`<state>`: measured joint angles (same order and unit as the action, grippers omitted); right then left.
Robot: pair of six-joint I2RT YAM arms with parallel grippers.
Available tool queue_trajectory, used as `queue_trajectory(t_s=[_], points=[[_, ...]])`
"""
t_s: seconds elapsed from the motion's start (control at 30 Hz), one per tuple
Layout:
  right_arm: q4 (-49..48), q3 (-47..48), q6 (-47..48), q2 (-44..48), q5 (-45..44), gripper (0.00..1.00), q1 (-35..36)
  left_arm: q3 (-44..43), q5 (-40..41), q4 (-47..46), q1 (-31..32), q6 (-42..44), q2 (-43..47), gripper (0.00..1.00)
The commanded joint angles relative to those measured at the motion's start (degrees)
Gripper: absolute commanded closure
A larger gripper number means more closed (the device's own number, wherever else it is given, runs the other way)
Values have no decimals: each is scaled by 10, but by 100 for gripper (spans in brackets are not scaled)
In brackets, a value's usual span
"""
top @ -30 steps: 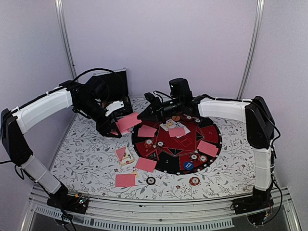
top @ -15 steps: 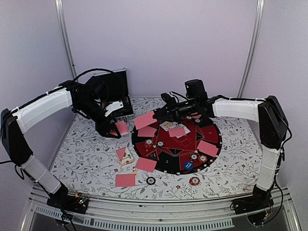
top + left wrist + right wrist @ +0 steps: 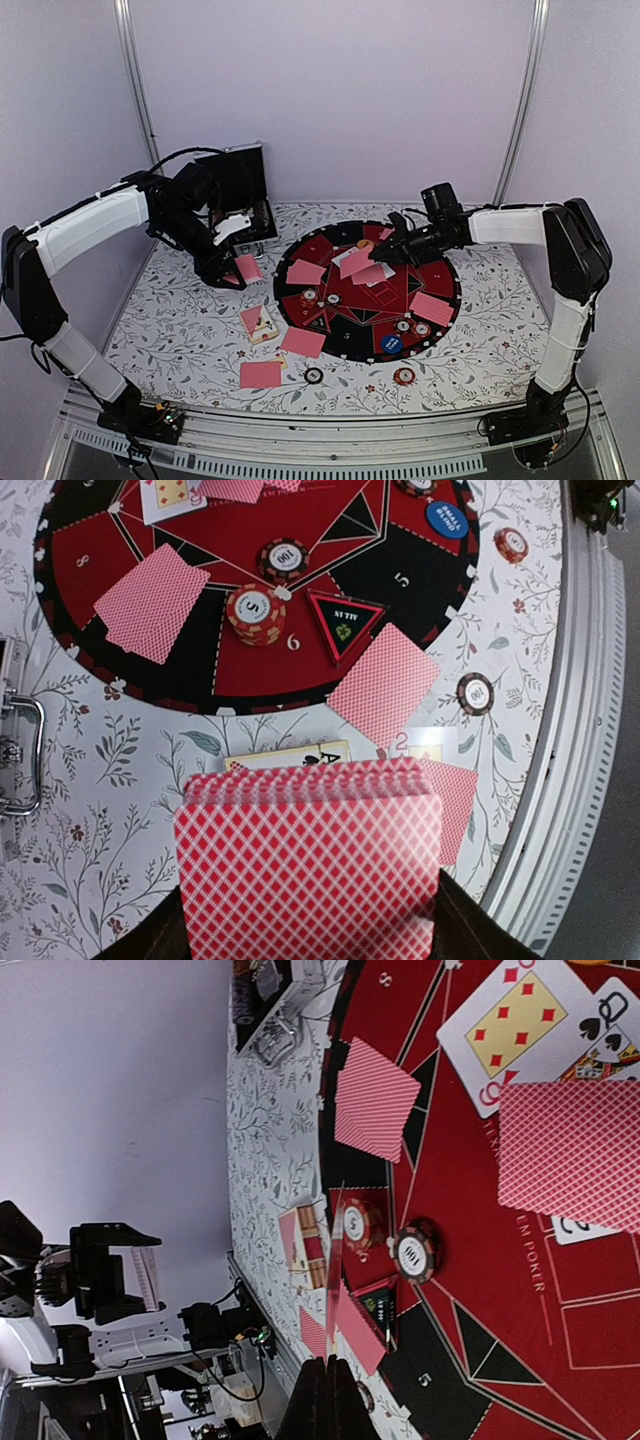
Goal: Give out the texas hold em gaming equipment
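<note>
The right gripper (image 3: 385, 252) has its fingers closed on one edge of a single card (image 3: 357, 262), above the mat (image 3: 448, 270) near its 12 o'clock side. That thin hold is the risk, I judge: the card could twist or slip and land askew by the face-up cards (image 3: 510, 1035) mid-mat. The left gripper (image 3: 222, 270), off the mat at 9 o'clock, clamps the deck (image 3: 310, 870); its top cards look fanned, so a jolt may shed some. Chip stacks (image 3: 256, 614) sit at 9 and 5 o'clock, dealt cards (image 3: 432, 308) at 10, 4 and 7, loose chips (image 3: 404, 376) lie off the rim around 6, and the case (image 3: 245, 195) stands at 10
</note>
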<state>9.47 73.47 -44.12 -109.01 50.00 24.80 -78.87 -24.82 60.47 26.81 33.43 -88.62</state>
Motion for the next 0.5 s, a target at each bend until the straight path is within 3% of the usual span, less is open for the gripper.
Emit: queue_trajectory(t_s=[0.0, 0.47], points=[[65, 46, 64, -65, -89, 100, 0, 31, 9, -17, -33, 19, 19, 100], [125, 119, 107, -165, -158, 100, -4, 162, 29, -100, -144, 66, 32, 100]])
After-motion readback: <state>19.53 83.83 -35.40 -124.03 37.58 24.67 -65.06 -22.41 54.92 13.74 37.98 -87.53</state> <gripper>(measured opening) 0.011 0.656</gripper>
